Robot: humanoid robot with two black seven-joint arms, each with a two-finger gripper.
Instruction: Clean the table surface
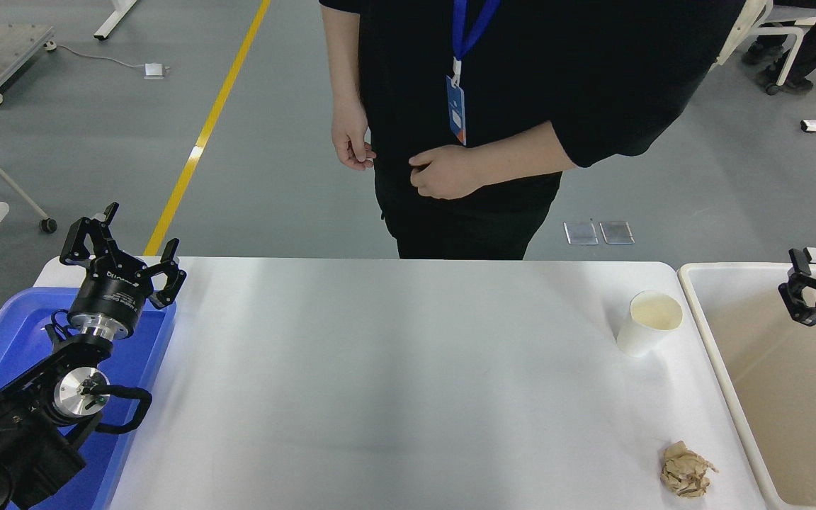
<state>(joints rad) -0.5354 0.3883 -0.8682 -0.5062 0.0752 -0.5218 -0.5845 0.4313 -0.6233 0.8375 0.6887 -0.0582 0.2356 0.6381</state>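
The desk (pixel 380 382) is filling most of the view, its smooth white top with rounded corners lying wide and flat and showing a soft sheen. On its right part a white paper cup (pixel 649 323) is standing upright, round-mouthed and tapering toward its base. Nearer the front right corner, well apart from the cup, a crumpled tan paper wad (pixel 686 469) is lying, creased and lumpy.

Against the desk's left end a glossy blue plastic tray (pixel 4 333) is sitting, and the left end effector (pixel 123 251) is hovering over its far edge, its black fingers spread wide and grasping nothing. Just beside the desk's right end a cream-coloured rimmed bin (pixel 755 368) is sitting, and the right end effector (pixel 808 287) is hanging over it at the picture's edge; its fingers are open.

A person in black clothes (pixel 493 106) is standing at the far side, both hands held near the waist, a blue lanyard hanging at the chest.
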